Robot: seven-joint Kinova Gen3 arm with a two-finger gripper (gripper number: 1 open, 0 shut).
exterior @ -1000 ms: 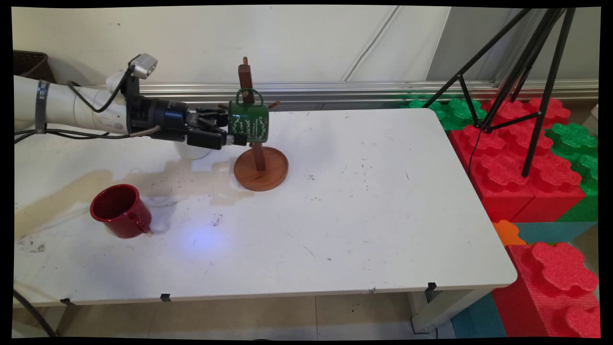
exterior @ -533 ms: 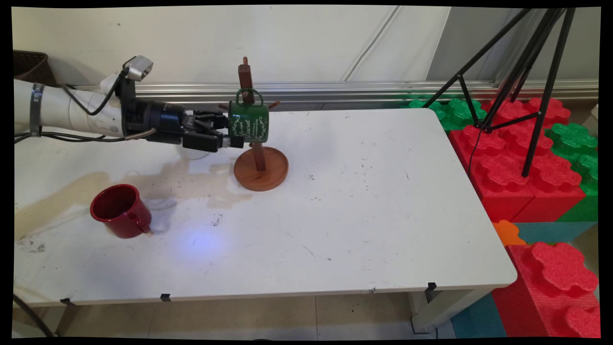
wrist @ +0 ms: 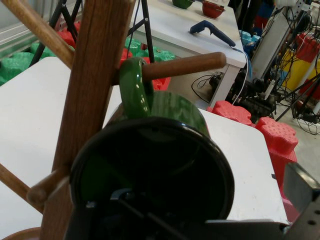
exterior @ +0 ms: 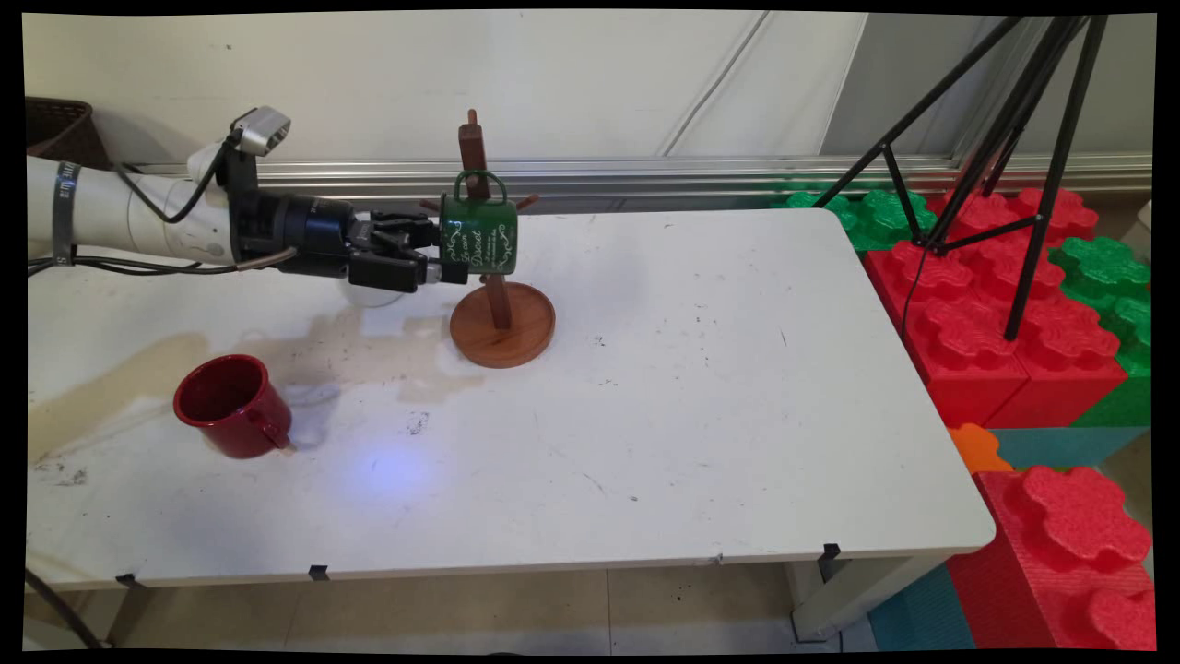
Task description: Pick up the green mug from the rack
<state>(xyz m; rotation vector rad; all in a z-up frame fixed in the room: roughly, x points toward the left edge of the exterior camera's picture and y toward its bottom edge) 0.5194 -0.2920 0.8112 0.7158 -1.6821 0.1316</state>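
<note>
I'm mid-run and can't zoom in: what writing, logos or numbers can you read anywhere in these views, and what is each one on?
Green mug hanging on the wooden mug tree: white ornate script on its side, too small to read.
Grey band round the white arm: small dark marks, unreadable.
Red mug: no lettering visible.
Hand view: the green mug's handle sits over a peg; no text shows.

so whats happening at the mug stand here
The white arm's gripper is at the green mug, which hangs by its handle on a peg of the wooden mug tree. In the hand view, the handle is looped over the peg and the mug's open mouth faces the camera. The fingers are open, not clamped on the rim. A red mug stands apart on the white table, nearer the front left.
</note>
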